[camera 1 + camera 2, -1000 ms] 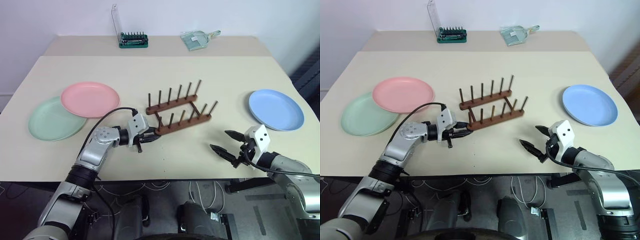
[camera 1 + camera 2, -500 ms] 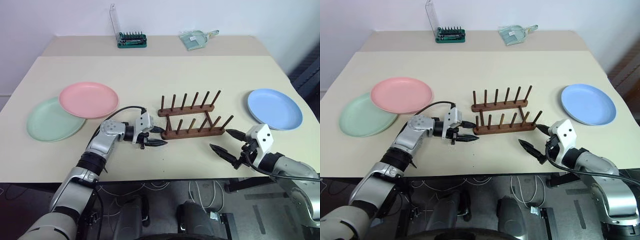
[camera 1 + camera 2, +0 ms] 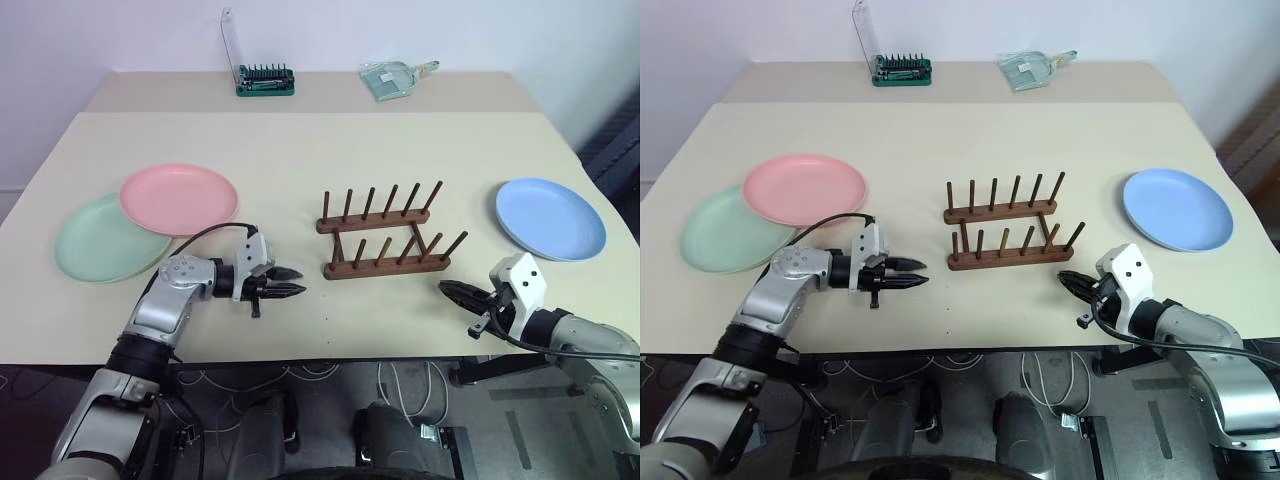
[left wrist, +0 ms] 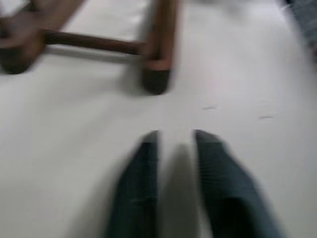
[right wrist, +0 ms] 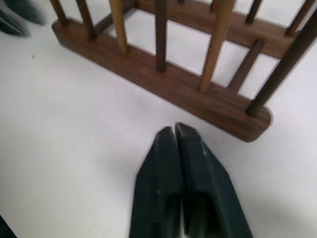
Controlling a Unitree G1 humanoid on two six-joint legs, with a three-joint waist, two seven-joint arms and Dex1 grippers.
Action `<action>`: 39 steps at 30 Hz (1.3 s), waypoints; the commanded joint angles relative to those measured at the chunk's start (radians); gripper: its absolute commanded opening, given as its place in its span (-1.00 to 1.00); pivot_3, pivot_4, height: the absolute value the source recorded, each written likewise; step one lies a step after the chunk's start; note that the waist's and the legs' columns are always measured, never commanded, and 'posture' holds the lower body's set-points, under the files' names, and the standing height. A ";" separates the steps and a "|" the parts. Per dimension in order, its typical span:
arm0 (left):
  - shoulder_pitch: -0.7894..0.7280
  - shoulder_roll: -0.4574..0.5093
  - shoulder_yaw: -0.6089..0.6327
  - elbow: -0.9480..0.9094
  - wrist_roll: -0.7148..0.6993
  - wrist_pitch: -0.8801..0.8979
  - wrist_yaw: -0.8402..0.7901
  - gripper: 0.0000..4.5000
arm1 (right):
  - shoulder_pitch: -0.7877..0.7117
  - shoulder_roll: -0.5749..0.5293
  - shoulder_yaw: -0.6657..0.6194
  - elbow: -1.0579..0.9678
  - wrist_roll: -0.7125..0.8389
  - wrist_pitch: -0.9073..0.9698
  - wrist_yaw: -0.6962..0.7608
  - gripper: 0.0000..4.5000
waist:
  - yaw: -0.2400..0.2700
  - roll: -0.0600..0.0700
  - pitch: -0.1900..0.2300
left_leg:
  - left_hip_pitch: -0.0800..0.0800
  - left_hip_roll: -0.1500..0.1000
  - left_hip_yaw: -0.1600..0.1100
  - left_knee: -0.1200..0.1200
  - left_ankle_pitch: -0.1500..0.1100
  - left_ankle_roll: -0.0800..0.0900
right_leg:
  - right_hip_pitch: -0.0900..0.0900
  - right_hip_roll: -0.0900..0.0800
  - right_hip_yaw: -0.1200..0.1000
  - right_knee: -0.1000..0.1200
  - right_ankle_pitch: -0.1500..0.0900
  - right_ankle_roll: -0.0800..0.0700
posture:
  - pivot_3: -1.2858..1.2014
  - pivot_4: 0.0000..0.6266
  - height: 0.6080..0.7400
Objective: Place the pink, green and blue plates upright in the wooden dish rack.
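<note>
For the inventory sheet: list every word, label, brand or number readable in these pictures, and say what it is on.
No text can be read anywhere.
Green bit case at the far edge of the table: any marking too small to read.
Clear packet beside it: print, if any, too small to read.
Pink plate, green plate, blue plate, wooden rack: no marking seen.

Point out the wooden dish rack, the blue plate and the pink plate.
wooden dish rack (image 3: pixel 385 267), left eye view, near base bar.
blue plate (image 3: pixel 550 217), left eye view, middle of the dish.
pink plate (image 3: pixel 179 198), left eye view, middle of the dish.
</note>
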 commanded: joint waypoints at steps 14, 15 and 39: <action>-0.059 -0.162 -0.074 0.067 0.167 -0.049 0.320 -0.98 | -0.159 0.040 0.136 0.228 -0.214 -0.110 -0.080 -1.00 | -0.003 0.000 0.000 | 0.002 0.000 0.000 0.001 0.001 -0.001 | 0.002 0.002 0.000 0.001 0.000 0.000 | 0.03 -0.52 0.88; -0.062 -0.171 -0.064 0.080 0.165 -0.053 0.338 -0.98 | -0.172 0.045 0.141 0.243 -0.222 -0.121 -0.080 -1.00 | -0.003 0.000 0.000 | 0.002 0.000 0.000 0.001 0.001 -0.001 | 0.002 0.001 0.000 0.001 0.000 0.000 | 0.03 -0.52 0.88; -0.132 -0.228 -0.020 0.206 0.186 -0.107 0.474 -0.98 | -0.367 0.089 0.165 0.478 -0.316 -0.262 -0.088 -1.00 | -0.003 0.000 0.000 | 0.002 0.000 0.001 0.001 0.001 -0.001 | 0.002 0.002 0.000 0.002 0.000 0.001 | 0.03 -0.52 0.88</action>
